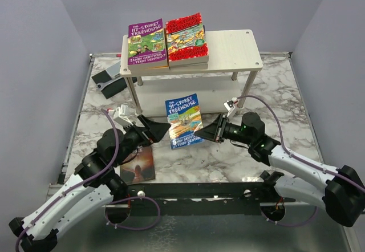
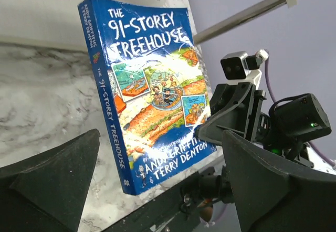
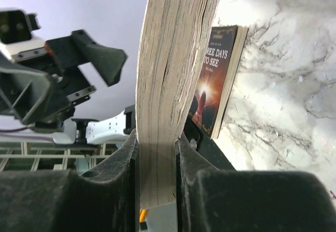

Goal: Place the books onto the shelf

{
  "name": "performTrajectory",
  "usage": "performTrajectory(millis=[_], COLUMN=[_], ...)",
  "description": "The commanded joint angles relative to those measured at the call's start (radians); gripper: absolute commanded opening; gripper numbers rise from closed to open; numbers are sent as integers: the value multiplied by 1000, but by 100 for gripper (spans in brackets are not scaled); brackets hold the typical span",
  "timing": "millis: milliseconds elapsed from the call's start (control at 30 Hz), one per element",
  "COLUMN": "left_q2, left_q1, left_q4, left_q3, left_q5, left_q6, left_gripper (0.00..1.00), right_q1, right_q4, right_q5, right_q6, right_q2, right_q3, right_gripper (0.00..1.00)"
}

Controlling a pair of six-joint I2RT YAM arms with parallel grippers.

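Observation:
A blue "91-Storey Treehouse" book (image 1: 183, 121) (image 2: 152, 90) hangs above the table in front of the shelf (image 1: 236, 47). My right gripper (image 1: 213, 130) (image 3: 157, 161) is shut on the book's page edge (image 3: 173, 69). My left gripper (image 1: 155, 126) (image 2: 163, 190) stands open just left of the book, its fingers apart and touching nothing. A purple book (image 1: 147, 44) and a red book (image 1: 186, 38) lie on top of small stacks on the shelf's upper board. A dark book (image 1: 138, 165) (image 3: 218, 80) lies flat on the table near my left arm.
A flat grey-black device (image 1: 108, 80) lies on the table left of the shelf. The shelf's lower board (image 1: 171, 95) holds nothing that I can see. Grey walls close the marble table (image 1: 274, 104) on three sides.

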Motion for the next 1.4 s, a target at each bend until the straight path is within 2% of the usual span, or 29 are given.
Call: performTrajectory(millis=[0, 267, 400, 867, 1367], left_q2=[15, 31, 16, -64, -117], left_q1=[3, 3, 3, 3, 3], left_q4=[-193, -281, -294, -287, -266], left_q3=[128, 300, 328, 284, 236], left_q5=[-153, -208, -238, -237, -231], left_q6=[164, 397, 477, 570, 591], left_gripper=[99, 99, 99, 99, 99], right_q1=[-1, -2, -3, -6, -63], right_q4=[71, 199, 235, 295, 292], right_q5=[70, 85, 54, 56, -6], right_q6=[7, 30, 0, -16, 18], right_q2=[59, 279, 407, 764, 1009], right_q3=[87, 193, 285, 553, 756], right_gripper=[1, 1, 1, 1, 1])
